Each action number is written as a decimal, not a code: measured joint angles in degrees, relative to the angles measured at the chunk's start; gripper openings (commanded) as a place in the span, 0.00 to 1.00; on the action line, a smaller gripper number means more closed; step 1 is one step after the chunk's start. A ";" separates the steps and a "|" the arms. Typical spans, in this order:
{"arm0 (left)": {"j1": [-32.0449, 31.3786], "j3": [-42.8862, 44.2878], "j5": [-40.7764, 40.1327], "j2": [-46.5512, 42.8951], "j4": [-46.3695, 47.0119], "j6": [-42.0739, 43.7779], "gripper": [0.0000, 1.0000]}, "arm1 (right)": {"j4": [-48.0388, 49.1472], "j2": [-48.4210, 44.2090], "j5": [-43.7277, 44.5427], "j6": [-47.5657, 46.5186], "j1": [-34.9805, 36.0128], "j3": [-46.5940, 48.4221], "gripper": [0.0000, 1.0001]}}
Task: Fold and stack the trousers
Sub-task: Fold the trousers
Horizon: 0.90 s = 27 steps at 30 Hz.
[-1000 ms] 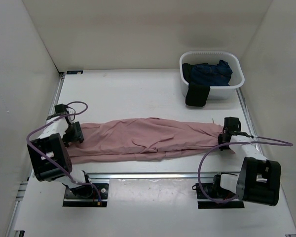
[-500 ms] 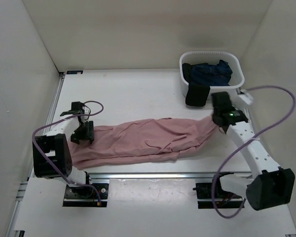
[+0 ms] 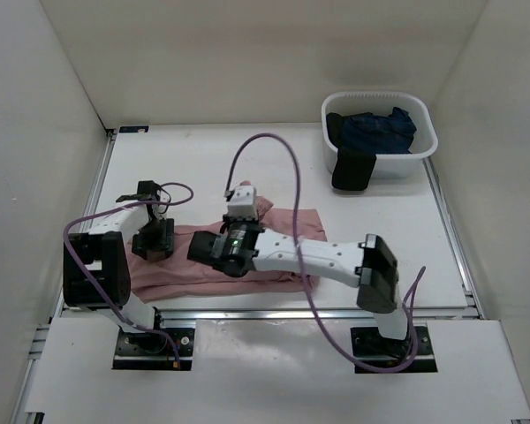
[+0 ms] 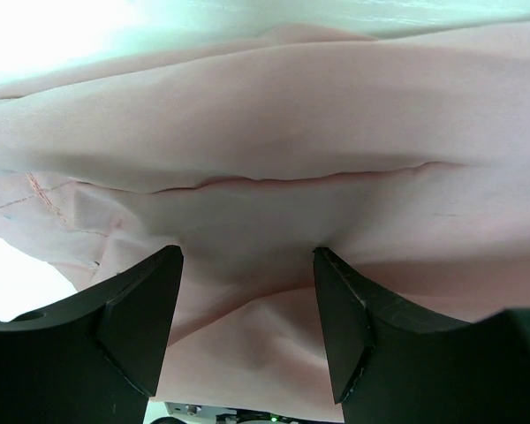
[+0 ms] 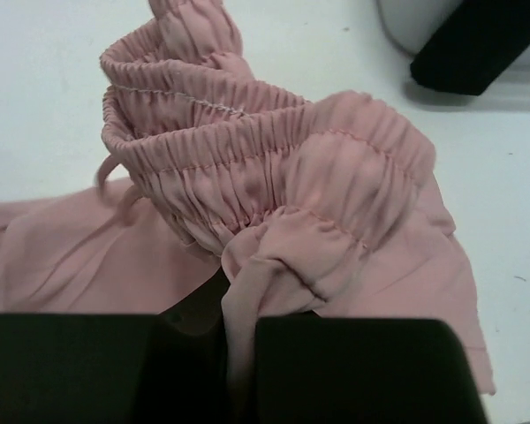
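The right arm reaches from its base at the near right edge of the surface (image 3: pixel 247 159) up and leftward across the middle, forearm nearly level, a purple cable arching high above it. Its right pincer (image 3: pixel 210 248) (image 5: pixel 238 353) is clamped narrow on the trousers (image 3: pixel 291 221), with a pinch of the gathered elastic waist squeezed between the black fingers (image 5: pixel 71 362). The left arm rises from the near left edge, bends at the elbow and points its wrist down over the left end of the cloth. Its left pincer (image 3: pixel 153 242) (image 4: pixel 247 300) stands fairly wide, the two dark fingers (image 4: pixel 128 318) apart with pink fabric spread under and between them; whether the tips press the cloth cannot be told. The trousers are dusty pink, thin and soft. They lie in a rumpled band along the near middle of the surface, from the left pincer toward the centre. From the right wrist camera the waist shows as several ruched ridges with a stitched seam, bunched upward above a flatter layer of the same cloth. From the left wrist camera the fabric (image 4: pixel 274 115) is smooth with one long crease across it. In the far right corner sits a white tub (image 3: pixel 380 95) holding a navy garment (image 3: pixel 375 131), with a black garment (image 3: pixel 352 170) draped over its near rim. Counted: one pair of trousers, two arms, two pincers, one tub, one navy garment and one black garment.
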 measured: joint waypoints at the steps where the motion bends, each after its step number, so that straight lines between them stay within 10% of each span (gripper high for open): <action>1: -0.11 0.11 -0.02 0.00 -0.15 -0.02 0.73 | -1.33 2.45 0.13 0.50 1.01 2.16 0.00; 5: -0.20 0.20 -0.09 0.20 -0.22 -0.02 0.73 | 1.40 5.09 -1.88 -4.50 2.56 2.51 0.03; 12: -0.20 0.22 -0.26 1.86 -0.52 -0.02 0.74 | 13.51 5.07 -13.40 -19.82 -0.02 1.70 0.64; 20: -0.20 2.27 -0.68 1.86 -0.90 -0.02 0.75 | 22.21 3.43 -30.38 -42.47 3.52 4.55 0.73; 27: -0.20 4.57 -1.92 1.84 -2.05 -0.02 0.75 | 24.11 -12.52 -31.45 -38.45 -1.05 -10.51 0.58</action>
